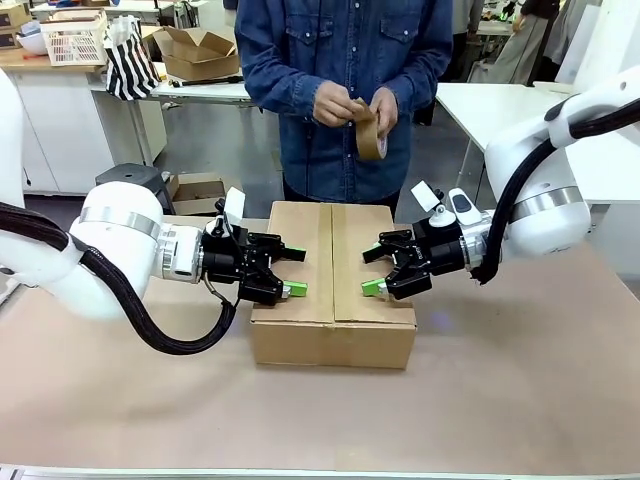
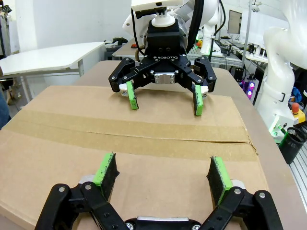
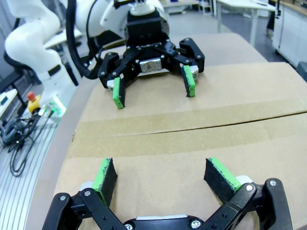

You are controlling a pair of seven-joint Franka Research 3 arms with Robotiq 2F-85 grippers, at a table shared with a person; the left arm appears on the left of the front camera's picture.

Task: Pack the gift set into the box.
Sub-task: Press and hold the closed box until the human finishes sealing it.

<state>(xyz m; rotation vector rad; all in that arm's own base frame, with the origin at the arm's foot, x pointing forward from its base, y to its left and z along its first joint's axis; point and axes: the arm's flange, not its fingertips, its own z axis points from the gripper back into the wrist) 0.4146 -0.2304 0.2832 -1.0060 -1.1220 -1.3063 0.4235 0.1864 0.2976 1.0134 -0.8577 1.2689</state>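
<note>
Fingers spread on both my hands, nothing between them. My left gripper (image 1: 292, 271) reaches in from the left over the left edge of the box (image 1: 333, 283), its green pads just above the closed left flap. My right gripper (image 1: 373, 270) mirrors it from the right, jaws equally wide, pads over the right flap. From my left wrist, my own left gripper (image 2: 163, 175) hangs low over the cardboard and the right gripper (image 2: 165, 99) faces it across the centre seam; from my right wrist, my right gripper (image 3: 163, 176) sits in the foreground with the left gripper (image 3: 153, 91) opposite.

Box flaps lie shut and flat, meeting along a seam down the middle, with a strip of brown tape (image 2: 129, 132) running along it. The box stands near the middle of the table (image 1: 520, 390), toward its far edge. Behind that edge a person in a denim shirt holds a roll of brown tape (image 1: 368, 130) in both hands (image 1: 335, 104), above the box.
</note>
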